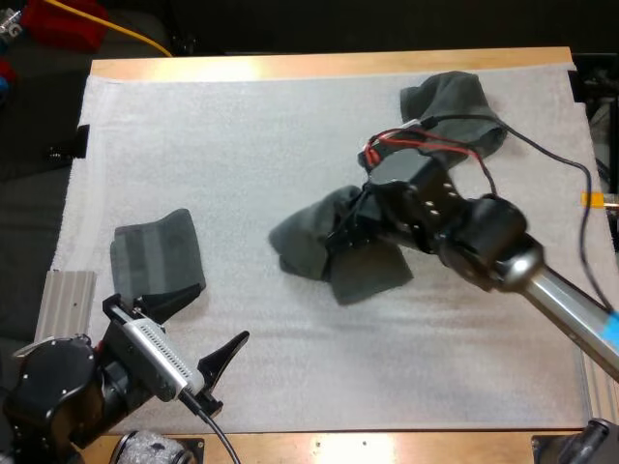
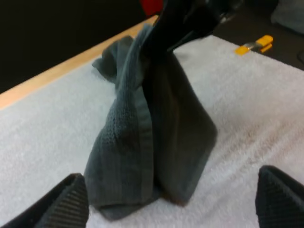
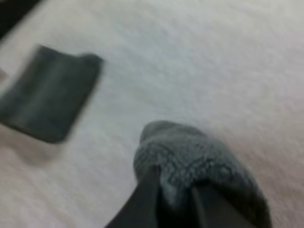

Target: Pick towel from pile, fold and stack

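Right tool [image 1: 356, 224]: shut on the top of a grey-green towel [image 1: 324, 253] near the middle of the tabletop [image 1: 290, 66], held up to hang open, likely for folding. Left tool [image 1: 196, 327]: wide open, empty, near the front left corner. Folded towel [image 1: 155, 259] by the left edge, starting the stack; crumpled towel [image 1: 455, 101] at the far right corner. From the left wrist: grey-green towel's bottom resting on the mat [image 1: 242, 145]; from high up, hard to tell.
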You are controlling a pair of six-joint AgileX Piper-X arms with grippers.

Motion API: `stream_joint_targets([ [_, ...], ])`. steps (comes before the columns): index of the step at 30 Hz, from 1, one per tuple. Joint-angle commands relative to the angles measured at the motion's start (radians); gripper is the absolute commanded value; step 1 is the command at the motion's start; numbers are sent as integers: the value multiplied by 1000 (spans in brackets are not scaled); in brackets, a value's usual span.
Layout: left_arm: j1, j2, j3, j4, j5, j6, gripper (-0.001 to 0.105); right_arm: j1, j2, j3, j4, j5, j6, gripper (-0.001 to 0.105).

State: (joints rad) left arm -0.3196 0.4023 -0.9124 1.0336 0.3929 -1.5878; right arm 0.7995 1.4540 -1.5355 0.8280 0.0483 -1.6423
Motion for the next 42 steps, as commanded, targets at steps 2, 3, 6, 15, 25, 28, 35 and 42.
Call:
stream_joint_targets([
  [2, -3, 2, -1, -2, 0, -8, 70, -4, 16, -9, 32, 32, -24, 2],
  [3, -3, 2, -1, -2, 0, -8, 70, -4, 25, -9, 45, 32, -29, 2],
  [6, -3, 2, -1, -2, 0, -8, 70, -4, 49, -9, 105, 48, -64, 2],
  [15, -3, 2, -1, -4, 0, -8, 70, -16, 80, 129, 198, 182, -135, 2],
  [25, -3, 2, 21, -7, 1, -8, 70, -81, 82, 305, 226, 191, -135, 2],
  [28, -3, 2, 42, -7, 8, -8, 70, -94, 82, 339, 266, 238, -135, 2],
  [35, -3, 22, 49, -14, 82, -8, 70, -98, 80, 375, 320, 262, -149, 2],
  [42, -3, 110, 49, -15, 117, -8, 70, -98, 80, 375, 300, 262, -146, 2],
])
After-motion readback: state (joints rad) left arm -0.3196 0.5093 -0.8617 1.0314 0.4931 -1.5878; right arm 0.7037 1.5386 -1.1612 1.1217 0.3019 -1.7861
